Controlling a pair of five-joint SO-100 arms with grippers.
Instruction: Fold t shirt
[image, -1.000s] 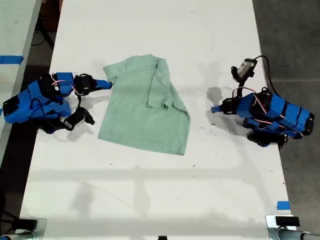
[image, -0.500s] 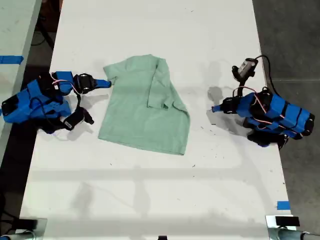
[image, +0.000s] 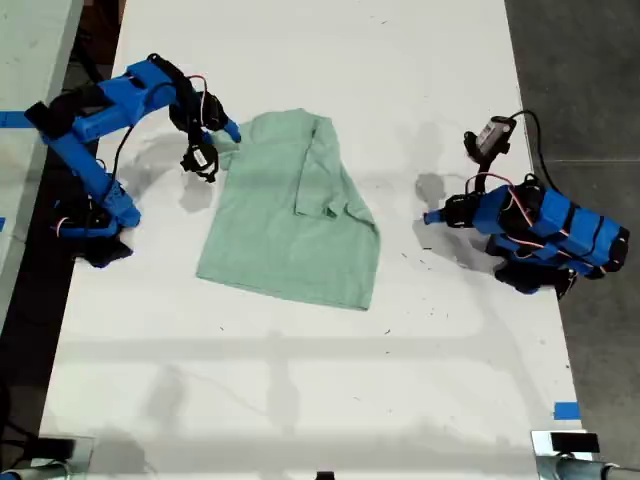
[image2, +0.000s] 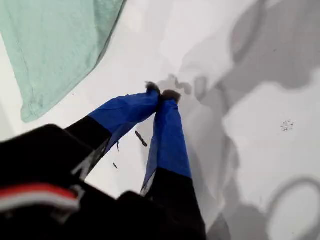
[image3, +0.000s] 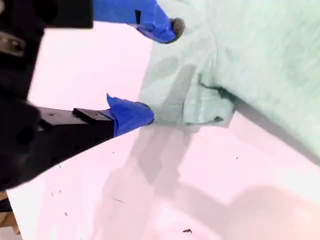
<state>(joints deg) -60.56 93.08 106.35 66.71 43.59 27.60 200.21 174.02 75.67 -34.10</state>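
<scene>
Raised since the earlier frame, our second pincer (image: 222, 140) hovers spread at the t shirt (image: 292, 225) sleeve, bench (image: 300, 400) centre; first pincer (image: 432, 218), pressed together, at 3 o'clock.

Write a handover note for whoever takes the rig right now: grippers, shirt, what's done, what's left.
My first gripper: shut, empty, low over bare table, at the exterior view's right.
My second gripper: open, raised at the t shirt's sleeve corner at the exterior view's left, nothing gripped yet.
T shirt: mid-table, one side already folded over the body.
Left: grab that sleeve side, fold it in, then fold lengthwise.
</scene>
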